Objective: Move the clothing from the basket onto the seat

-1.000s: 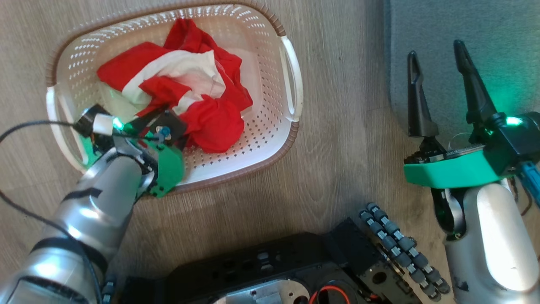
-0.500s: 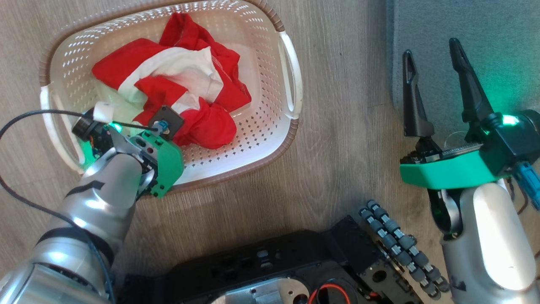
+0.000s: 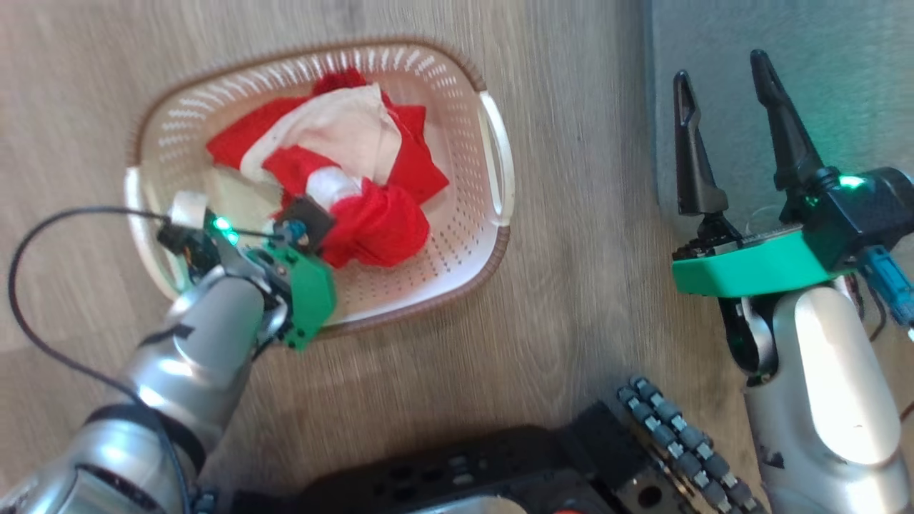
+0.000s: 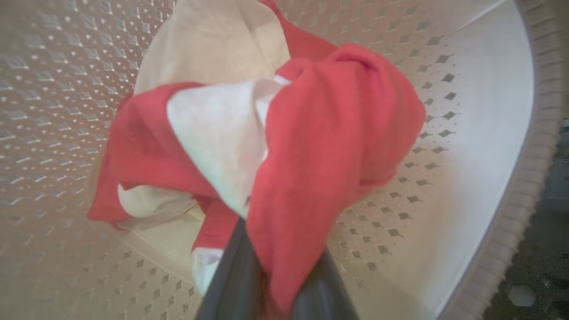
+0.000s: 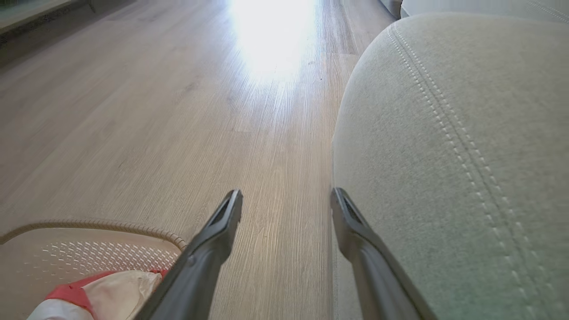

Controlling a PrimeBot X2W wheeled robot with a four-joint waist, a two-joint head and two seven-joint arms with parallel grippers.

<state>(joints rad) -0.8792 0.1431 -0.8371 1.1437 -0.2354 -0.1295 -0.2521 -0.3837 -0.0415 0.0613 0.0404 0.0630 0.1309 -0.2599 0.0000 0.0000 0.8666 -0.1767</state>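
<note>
The cream perforated basket (image 3: 457,275) stands on the wood floor, left of centre in the head view. Red and white clothing (image 3: 378,221) lies bunched inside it. My left gripper (image 3: 321,230) reaches into the basket's near-left part and is shut on a red fold; its tips are hidden by the fabric. In the left wrist view the clothing (image 4: 333,133) drapes over my left gripper (image 4: 275,266), with the basket wall (image 4: 489,111) behind. My right gripper (image 3: 720,66) stands open and empty over the edge of the grey-green seat (image 3: 857,71). The right wrist view shows the right gripper (image 5: 285,193) beside the seat (image 5: 444,133).
My dark wheeled base (image 3: 678,435) fills the bottom of the head view. A black cable (image 3: 43,235) loops off the left arm. Bare wood floor (image 3: 585,214) separates basket and seat. The basket (image 5: 89,249) and clothing (image 5: 102,289) show at the right wrist view's lower left.
My left gripper has shut on the red fabric and the clothing has bunched toward it. The head view has shifted. The right gripper stays open.
</note>
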